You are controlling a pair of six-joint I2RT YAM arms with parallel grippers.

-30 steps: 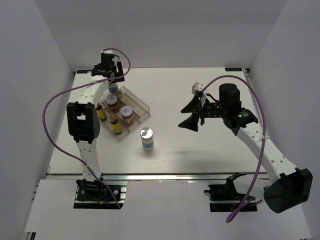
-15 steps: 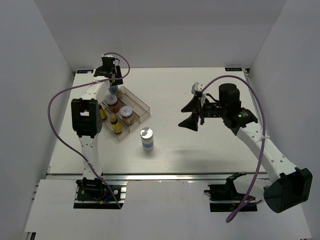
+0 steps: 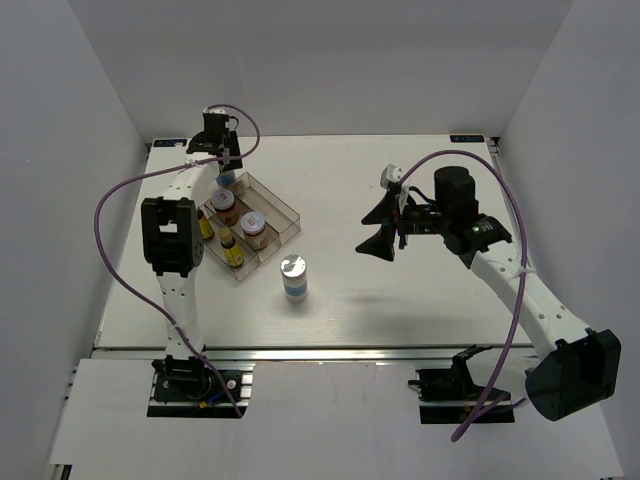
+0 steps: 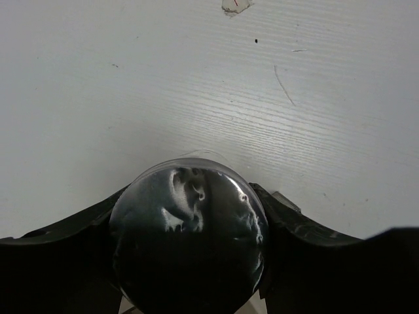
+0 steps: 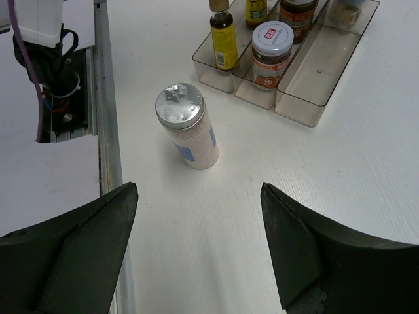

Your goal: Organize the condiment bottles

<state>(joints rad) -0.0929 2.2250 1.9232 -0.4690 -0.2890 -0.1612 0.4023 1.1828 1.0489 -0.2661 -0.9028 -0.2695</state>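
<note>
Over the far left corner of the counter (image 3: 420, 300), seen from above, the left fingers (image 3: 224, 158) grip a silver-lidded jar (image 3: 227, 178) at the far end of the clear tray (image 3: 283, 212). Whether that jar rests inside the tray cannot be told. Two brownish jars (image 3: 224, 202) and two slim yellow bottles (image 3: 232, 250) stand in the tray. A lone silver-lidded jar (image 3: 293, 277) stands upright on the bare counter, just on the near-edge side of the tray. The right fingers (image 3: 380, 247) hang spread wide, off towards the right edge from it. This free arm looks the nearer one to fetch it.

From the left wrist, both dark fingers press against a shiny round lid (image 4: 190, 235), with white, lightly scratched counter beyond.

From the right wrist, the fingers stand wide apart with nothing between them. The lone jar stands ahead and slightly left, its long axis vertical, with open counter all round and the tray behind. Plain white walls (image 3: 320, 70) enclose the counter.
</note>
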